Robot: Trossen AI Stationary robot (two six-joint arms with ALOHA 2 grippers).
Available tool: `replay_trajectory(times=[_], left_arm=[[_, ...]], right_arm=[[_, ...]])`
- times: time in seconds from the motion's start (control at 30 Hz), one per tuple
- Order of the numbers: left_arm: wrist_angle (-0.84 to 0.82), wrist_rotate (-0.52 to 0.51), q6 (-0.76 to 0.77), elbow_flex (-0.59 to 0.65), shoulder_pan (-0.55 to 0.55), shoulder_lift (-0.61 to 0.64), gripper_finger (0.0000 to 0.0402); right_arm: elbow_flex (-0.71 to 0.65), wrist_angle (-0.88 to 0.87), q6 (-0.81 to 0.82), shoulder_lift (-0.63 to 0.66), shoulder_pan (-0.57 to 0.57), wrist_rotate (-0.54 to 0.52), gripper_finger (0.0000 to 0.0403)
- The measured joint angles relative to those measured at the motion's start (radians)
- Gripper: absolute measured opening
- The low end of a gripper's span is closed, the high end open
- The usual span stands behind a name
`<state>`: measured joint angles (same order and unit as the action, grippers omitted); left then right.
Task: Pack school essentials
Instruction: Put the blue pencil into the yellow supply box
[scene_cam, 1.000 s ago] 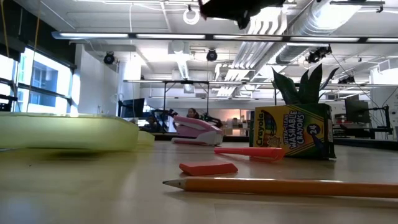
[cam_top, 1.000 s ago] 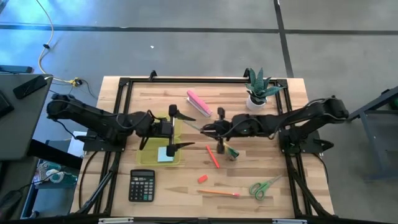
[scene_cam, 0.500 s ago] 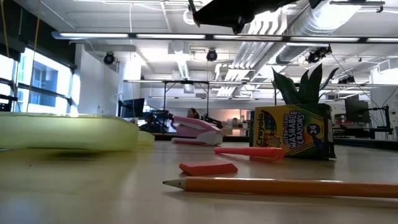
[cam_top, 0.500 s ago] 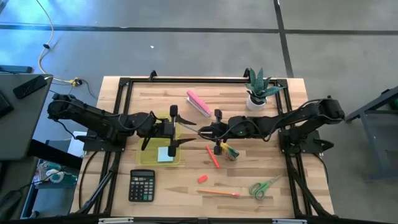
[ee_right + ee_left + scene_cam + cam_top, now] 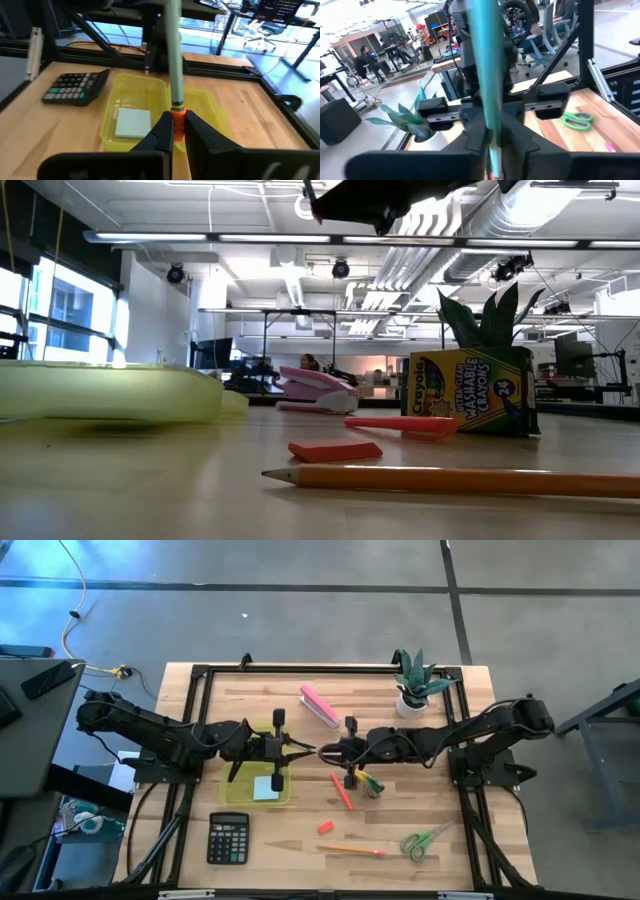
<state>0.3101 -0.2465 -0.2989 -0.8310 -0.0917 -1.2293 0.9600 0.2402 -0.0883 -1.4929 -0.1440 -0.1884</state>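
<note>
Handover of a pencil point(image 5: 173, 55) is the step in hand, judged from both arms meeting above the table's middle. Right gripper point(image 5: 328, 751) is clamped on the pencil's eraser end; left gripper point(image 5: 300, 750) is closed on the shaft, just right of the yellow-green tray point(image 5: 240, 792). Pencil is therefore held by both grippers, in the air.

Next move, as judged: right gripper releases, and left arm carries the pencil over the tray, where the light-blue note pad point(image 5: 266, 786) already lies. Marker point(image 5: 342, 791), eraser point(image 5: 325, 827), crayon box point(image 5: 371, 783) and scissors point(image 5: 426, 840) remain unpacked on the table.
</note>
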Motion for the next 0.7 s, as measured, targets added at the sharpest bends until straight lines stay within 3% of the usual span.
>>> replay_trajectory(times=[0.13, 0.3, 0.7], left_arm=[[-0.003, 0.001, 0.001, 0.000, 0.000, 0.000, 0.0010], [-0.021, -0.005, 0.000, 0.000, 0.000, 0.000, 0.0023], [-0.115, -0.098, 0.005, 0.000, 0.000, 0.001, 0.0016]], right_arm=[[0.000, -0.006, 0.000, 0.001, 0.000, 0.000, 0.0012], [0.000, -0.010, 0.019, 0.001, 0.000, -0.013, 0.0027], [0.000, -0.045, 0.065, 0.000, 0.000, -0.047, 0.0175]])
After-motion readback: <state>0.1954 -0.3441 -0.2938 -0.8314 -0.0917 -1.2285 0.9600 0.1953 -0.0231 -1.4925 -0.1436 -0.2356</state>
